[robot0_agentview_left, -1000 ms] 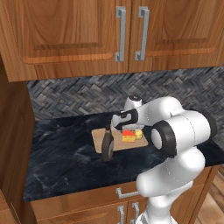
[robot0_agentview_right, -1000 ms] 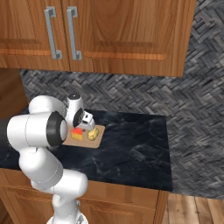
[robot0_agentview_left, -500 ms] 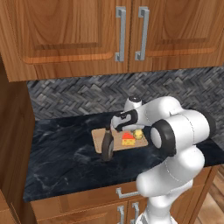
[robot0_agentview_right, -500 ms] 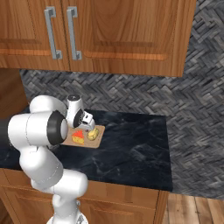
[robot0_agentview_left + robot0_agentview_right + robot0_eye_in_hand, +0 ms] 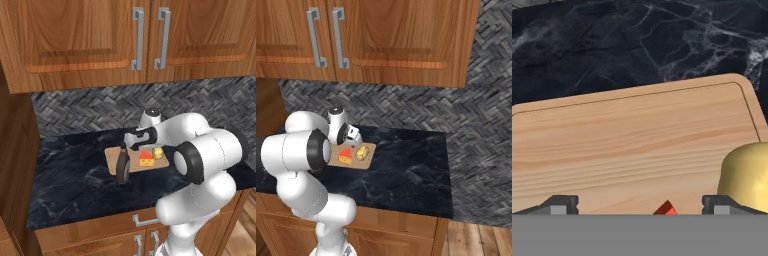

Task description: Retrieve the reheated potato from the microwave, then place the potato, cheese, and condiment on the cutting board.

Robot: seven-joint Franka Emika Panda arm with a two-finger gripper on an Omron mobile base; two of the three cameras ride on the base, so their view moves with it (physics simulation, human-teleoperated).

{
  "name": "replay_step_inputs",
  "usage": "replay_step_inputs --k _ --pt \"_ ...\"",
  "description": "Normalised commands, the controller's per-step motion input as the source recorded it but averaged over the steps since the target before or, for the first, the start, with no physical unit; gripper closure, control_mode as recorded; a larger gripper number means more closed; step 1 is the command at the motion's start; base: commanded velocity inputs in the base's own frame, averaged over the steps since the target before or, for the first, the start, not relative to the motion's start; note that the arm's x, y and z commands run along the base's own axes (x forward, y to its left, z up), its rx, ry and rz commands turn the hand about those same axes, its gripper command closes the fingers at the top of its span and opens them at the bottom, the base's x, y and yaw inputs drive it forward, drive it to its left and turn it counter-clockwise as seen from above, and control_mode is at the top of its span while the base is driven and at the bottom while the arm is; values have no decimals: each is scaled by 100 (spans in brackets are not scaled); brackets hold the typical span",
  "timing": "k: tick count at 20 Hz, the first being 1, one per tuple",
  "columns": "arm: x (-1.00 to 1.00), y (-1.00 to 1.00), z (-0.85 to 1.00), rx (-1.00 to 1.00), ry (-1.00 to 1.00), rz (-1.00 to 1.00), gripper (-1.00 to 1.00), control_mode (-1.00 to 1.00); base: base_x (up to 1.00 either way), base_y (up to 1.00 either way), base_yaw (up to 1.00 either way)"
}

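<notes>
Dark marbled surface (image 5: pixel 75 175) carries the cutting board (image 5: pixel 637 135), with cheese (image 5: pixel 146 159) beside potato (image 5: pixel 158 153). Above them the tool (image 5: pixel 639 204) stands spread apart, holding nothing.

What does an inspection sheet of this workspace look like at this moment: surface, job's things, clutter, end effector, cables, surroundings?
Surface: dark marbled counter.
Job's things: cutting board on the counter; cheese and potato side by side on it; condiment upright at the board's front left edge, whether on the board or beside it cannot be told.
Clutter: nothing seen.
End effector: open, low over the board, holding nothing.
Cables: nothing seen.
Surroundings: wooden wall cabinets above, herringbone backsplash behind.
</notes>
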Motion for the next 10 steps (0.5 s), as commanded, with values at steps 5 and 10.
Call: replay_step_inputs --k 5,10 --pt "-18 -2 25 0 -8 -2 -100 -100 0 0 0" --pt "-29 -13 27 0 0 -5 -100 -100 0 0 0"
